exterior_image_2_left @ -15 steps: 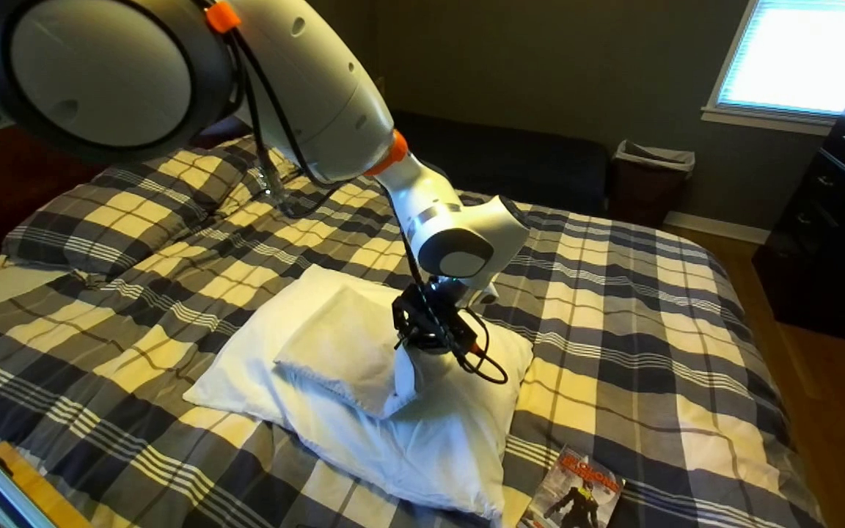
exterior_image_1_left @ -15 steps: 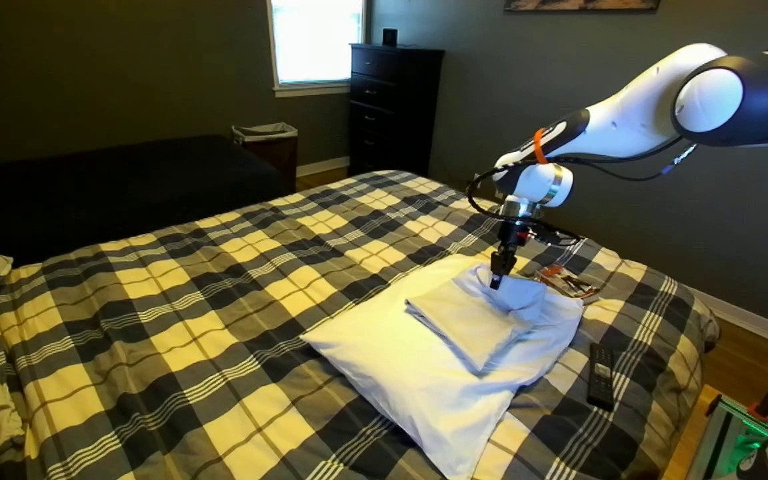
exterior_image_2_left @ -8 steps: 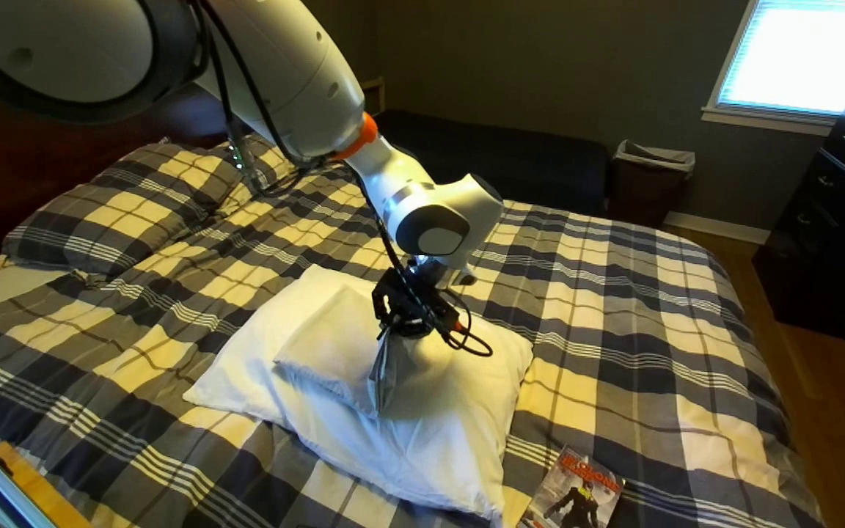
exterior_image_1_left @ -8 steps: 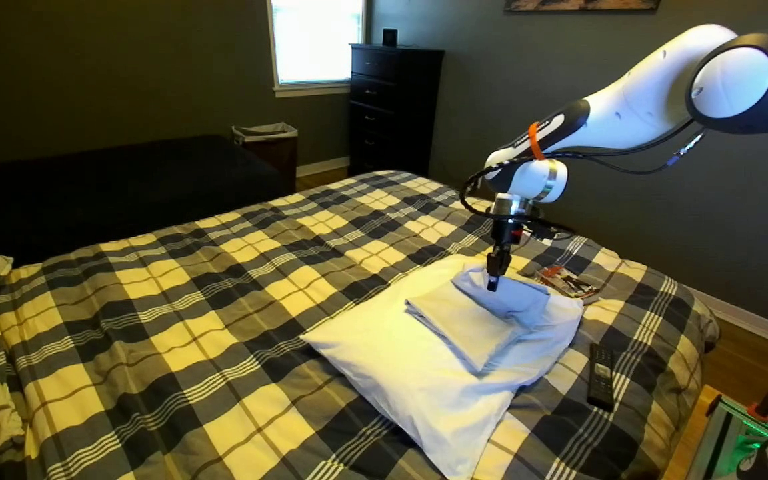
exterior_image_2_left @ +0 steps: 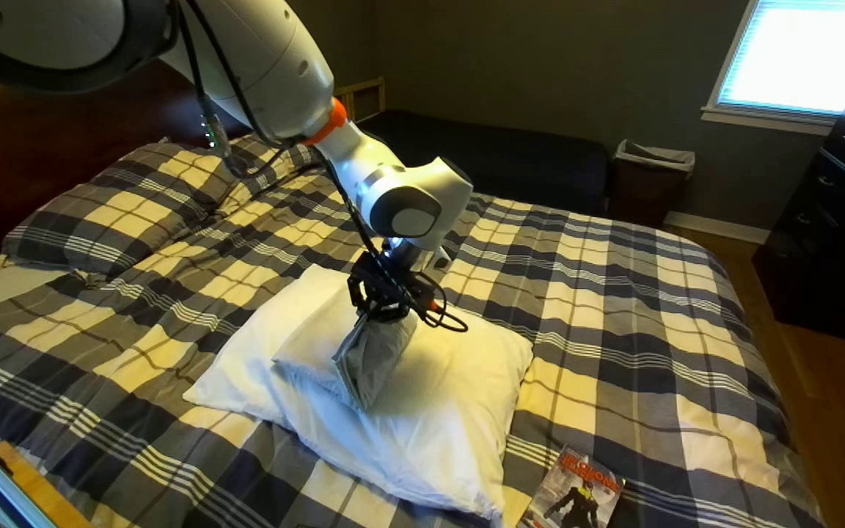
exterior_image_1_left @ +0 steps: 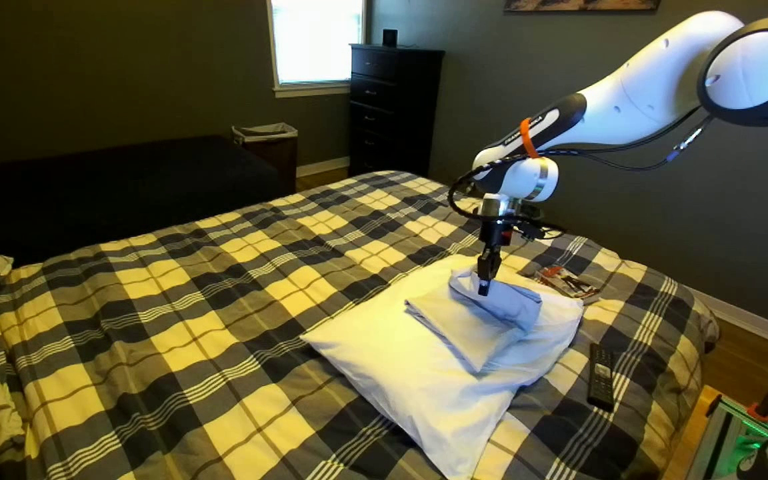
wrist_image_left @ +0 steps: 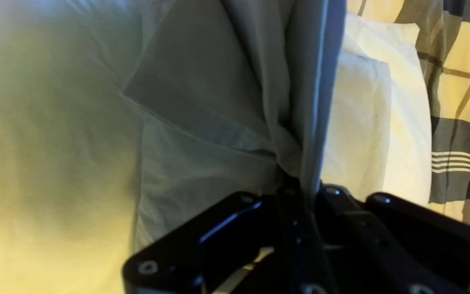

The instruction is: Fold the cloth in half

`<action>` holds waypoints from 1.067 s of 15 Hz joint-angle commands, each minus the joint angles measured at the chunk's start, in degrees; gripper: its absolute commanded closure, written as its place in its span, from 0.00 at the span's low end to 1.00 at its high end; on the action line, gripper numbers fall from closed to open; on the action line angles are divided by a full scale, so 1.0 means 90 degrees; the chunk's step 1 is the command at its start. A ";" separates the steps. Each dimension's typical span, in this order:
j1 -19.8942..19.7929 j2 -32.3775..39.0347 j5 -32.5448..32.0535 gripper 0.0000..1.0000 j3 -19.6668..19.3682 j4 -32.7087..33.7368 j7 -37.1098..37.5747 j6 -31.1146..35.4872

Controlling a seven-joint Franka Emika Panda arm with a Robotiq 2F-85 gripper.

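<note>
Cloth [exterior_image_1_left: 471, 327] on white pillow [exterior_image_1_left: 384, 347], part lying flat, one edge raised. Claw [wrist_image_left: 310, 192] tight on that edge, no gap beyond the fabric's thickness. Should handle light and limp, hard to damage, prone to sag and bunch; mid-edge likely the best hold, so corners trail evenly.

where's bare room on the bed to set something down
Bare bedspread lies between the white pillow and plaid pillows. It's crowded on the white pillow, where the gripper holds the cloth, and alongside, by the remote and printed cover.
</note>
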 commanded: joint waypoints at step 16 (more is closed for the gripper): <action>0.0043 -0.0539 -0.0105 0.99 0.0106 -0.0455 -0.0630 0.0052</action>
